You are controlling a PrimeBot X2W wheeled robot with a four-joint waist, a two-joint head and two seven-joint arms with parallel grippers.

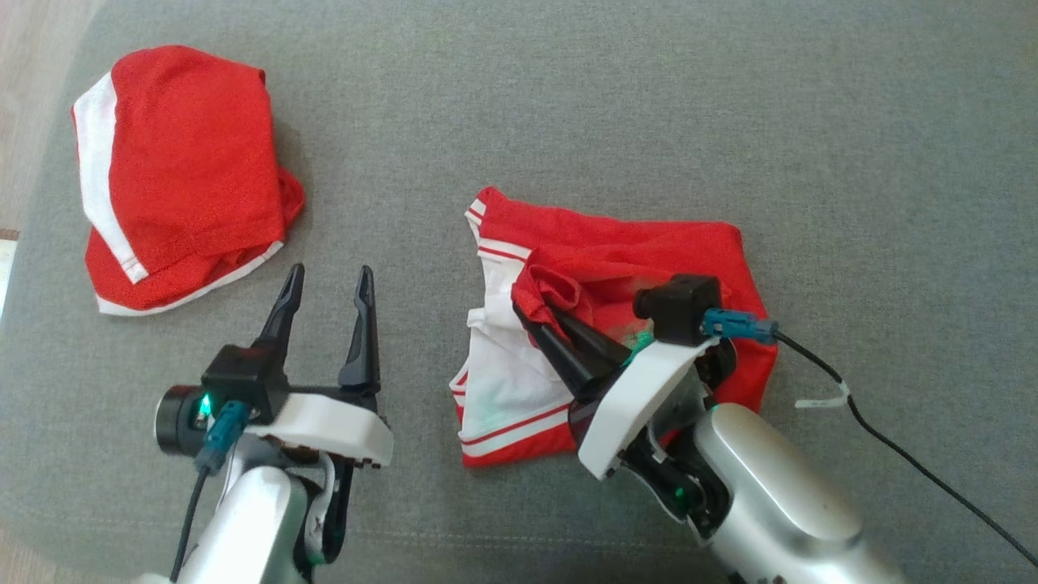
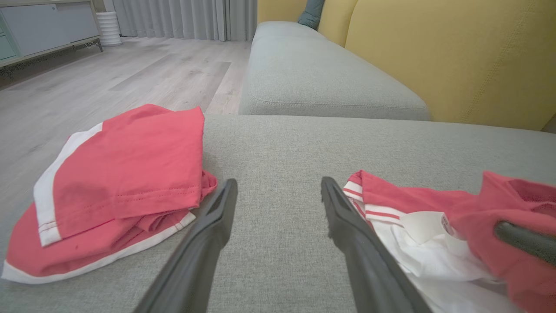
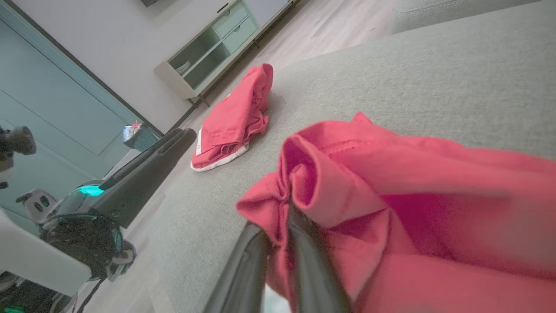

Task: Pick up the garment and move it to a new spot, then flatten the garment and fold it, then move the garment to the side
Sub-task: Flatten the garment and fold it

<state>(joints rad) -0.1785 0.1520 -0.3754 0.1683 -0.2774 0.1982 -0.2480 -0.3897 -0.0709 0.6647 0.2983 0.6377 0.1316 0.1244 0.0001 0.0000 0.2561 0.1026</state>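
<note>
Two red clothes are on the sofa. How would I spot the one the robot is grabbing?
Look at the big grey sofa seat: two red and white garments lie on it. You want the rumpled garment on the robot's right, at the right gripper. Unlike the folded garment at the far left, its white inside shows and the jaws are shut on a bunched red fold.
</note>
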